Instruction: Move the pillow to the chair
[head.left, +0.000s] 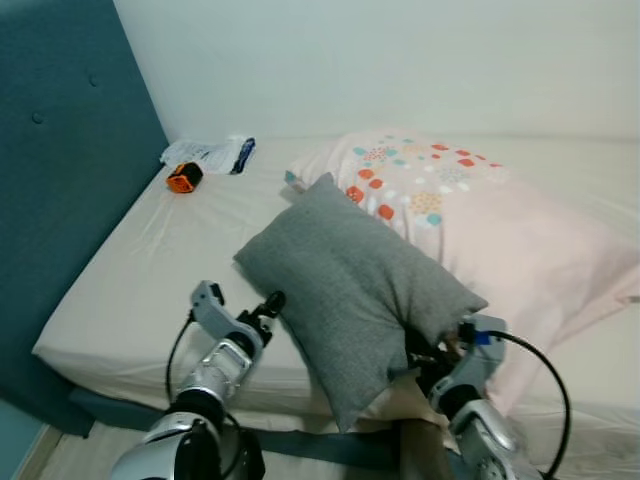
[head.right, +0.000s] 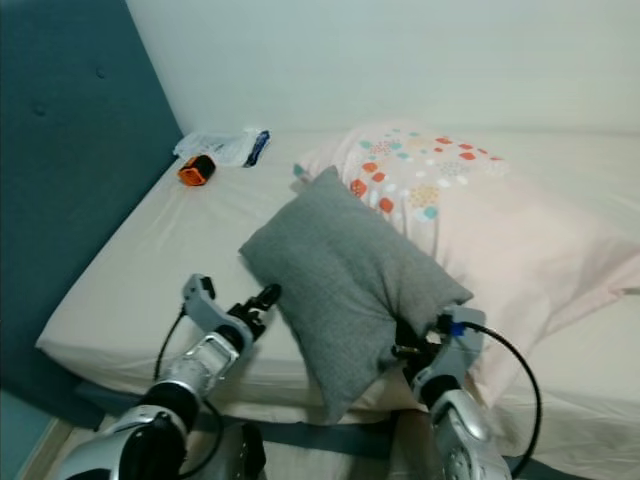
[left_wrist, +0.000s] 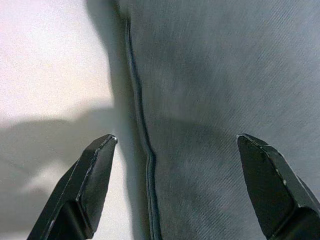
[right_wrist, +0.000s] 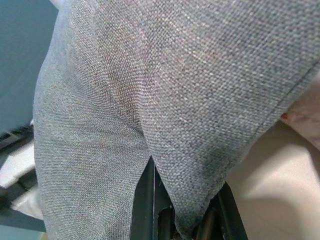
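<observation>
We see a grey pillow (head.left: 360, 290) lying at an angle on the bed (head.left: 150, 270), its far corner resting against a larger pink pillow (head.left: 510, 240) patterned with coloured dots, and its near corner hanging past the front edge of the mattress. Our right gripper (head.right: 405, 352) is at the pillow's near right side, and the right wrist view shows its black fingers (right_wrist: 145, 200) closed on a fold of the grey fabric, which bunches up between them. Our left gripper (head.left: 268, 305) sits just beside the pillow's left edge, low over the sheet; in the left wrist view its two fingertips (left_wrist: 95, 175) stand wide apart, one over the pale sheet and the other over the grey cloth, with the pillow's seam running between them and nothing pinched. At the far left corner of the bed, by the teal headboard (head.left: 70, 150), lie a small orange and black object (head.left: 185, 177) and, just beside it, a white packet (head.left: 210, 153) with a dark blue end. A plain pale wall (head.left: 400, 60) rises behind the bed.
</observation>
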